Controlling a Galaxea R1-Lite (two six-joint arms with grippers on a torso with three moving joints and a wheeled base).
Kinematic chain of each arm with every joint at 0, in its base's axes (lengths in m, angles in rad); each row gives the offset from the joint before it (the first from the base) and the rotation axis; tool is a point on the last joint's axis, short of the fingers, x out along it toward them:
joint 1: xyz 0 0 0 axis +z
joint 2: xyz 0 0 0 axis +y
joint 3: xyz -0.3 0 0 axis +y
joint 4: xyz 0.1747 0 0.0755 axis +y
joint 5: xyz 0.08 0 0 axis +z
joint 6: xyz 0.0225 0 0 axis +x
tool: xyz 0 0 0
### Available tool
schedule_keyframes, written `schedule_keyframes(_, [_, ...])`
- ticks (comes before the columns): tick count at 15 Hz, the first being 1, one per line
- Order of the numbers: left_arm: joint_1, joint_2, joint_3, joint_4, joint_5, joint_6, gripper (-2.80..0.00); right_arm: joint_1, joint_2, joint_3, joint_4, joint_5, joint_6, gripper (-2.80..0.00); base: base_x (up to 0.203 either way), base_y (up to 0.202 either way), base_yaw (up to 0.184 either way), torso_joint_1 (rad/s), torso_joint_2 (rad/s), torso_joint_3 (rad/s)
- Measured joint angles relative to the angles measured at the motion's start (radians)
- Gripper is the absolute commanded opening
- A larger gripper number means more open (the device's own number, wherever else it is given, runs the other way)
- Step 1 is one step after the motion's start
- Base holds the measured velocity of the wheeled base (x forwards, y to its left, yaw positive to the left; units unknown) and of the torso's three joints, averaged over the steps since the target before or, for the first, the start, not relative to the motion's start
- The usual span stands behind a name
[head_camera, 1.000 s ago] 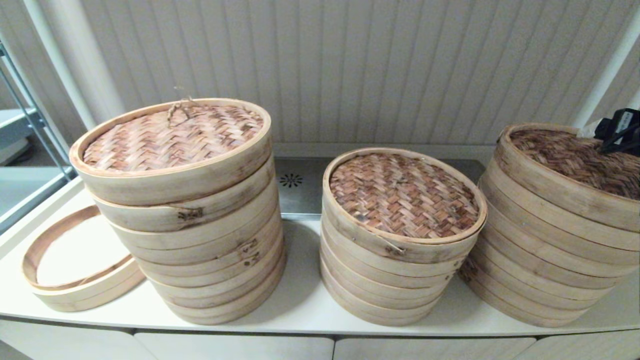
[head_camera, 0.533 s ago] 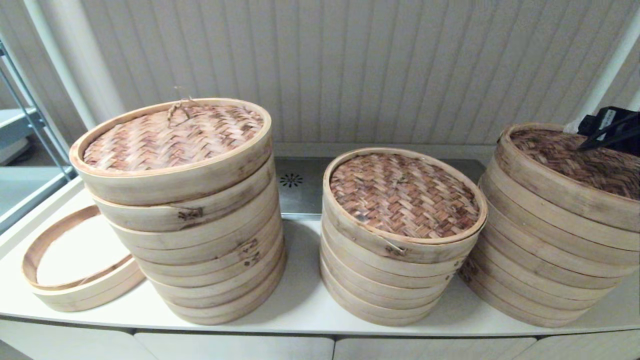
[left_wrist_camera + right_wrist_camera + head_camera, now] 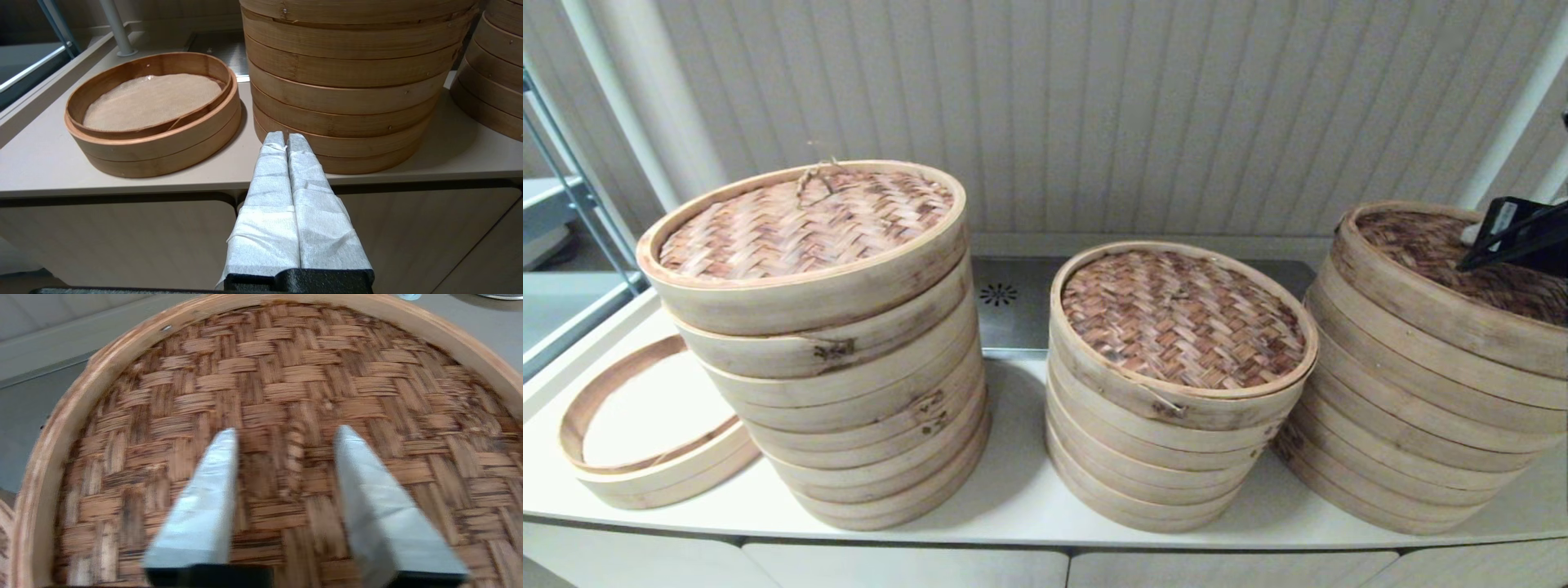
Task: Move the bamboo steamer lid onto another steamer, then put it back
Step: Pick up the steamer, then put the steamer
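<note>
Three stacks of bamboo steamers stand on the counter, each topped by a woven lid: the left lid (image 3: 805, 220), the middle lid (image 3: 1180, 318) and the right lid (image 3: 1445, 253). My right gripper (image 3: 1472, 237) hovers low over the right lid (image 3: 286, 367) and is open, with a finger (image 3: 208, 490) on either side of the lid's small woven handle loop (image 3: 295, 447). Nothing is held. My left gripper (image 3: 285, 136) is shut and empty. It sits in front of the counter edge, before the left stack (image 3: 347, 81), and is out of the head view.
An open steamer ring (image 3: 645, 441) with a cloth liner (image 3: 153, 100) lies on the counter (image 3: 1021, 490) left of the left stack. A metal plate with a drain (image 3: 999, 294) sits behind the stacks by the panelled wall. A metal rack (image 3: 572, 204) stands at far left.
My right gripper has moved left and lower over the right lid. The stacks and lids have not moved.
</note>
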Motion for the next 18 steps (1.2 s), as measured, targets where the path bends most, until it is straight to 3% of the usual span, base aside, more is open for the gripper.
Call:
schedule_keyframes(7, [0.0, 0.0, 0.0, 0.0, 0.0, 0.0, -2.8, 0.001, -0.034, 0.02, 0.006, 0.002, -0.004, -2.8, 0.0, 0.0, 0.0, 0.0, 0.0, 0.0])
schedule_keyframes(18, [0.0, 0.0, 0.0, 0.0, 0.0, 0.0, -2.8, 0.001, -0.056, -0.053, 0.006, -0.005, -0.011, -2.8, 0.0, 0.0, 0.0, 0.0, 0.0, 0.0])
